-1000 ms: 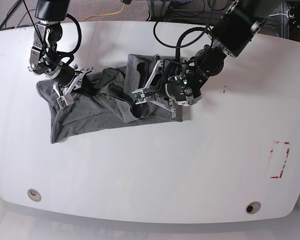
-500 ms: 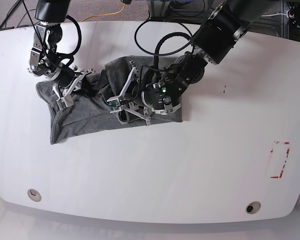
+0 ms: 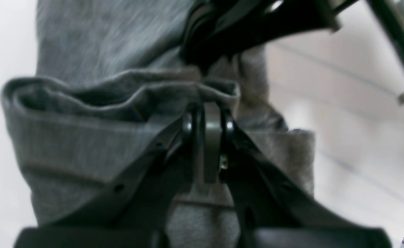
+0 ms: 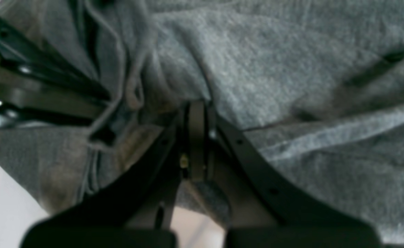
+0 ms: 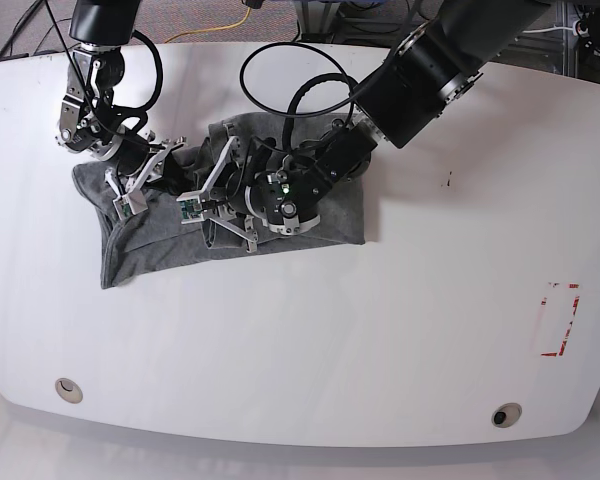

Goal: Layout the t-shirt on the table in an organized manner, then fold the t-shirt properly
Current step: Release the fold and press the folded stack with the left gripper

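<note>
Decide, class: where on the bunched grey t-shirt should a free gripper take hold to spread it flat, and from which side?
Probably the loose lower corner of the t-shirt, approached from the table's near edge. That corner lies flat, single-layered and apart from both shut grippers, while the middle is bunched in folds.

Both arms black, chunky cylindrical links, black cables looping off them. Left hand (image 5: 192,203): silver-grey bracket fingers, small green board at the tip, green LED lit on the wrist. Right hand (image 5: 127,196): same silver brackets. Wrist views: black perforated finger struts, brass screw.
</note>
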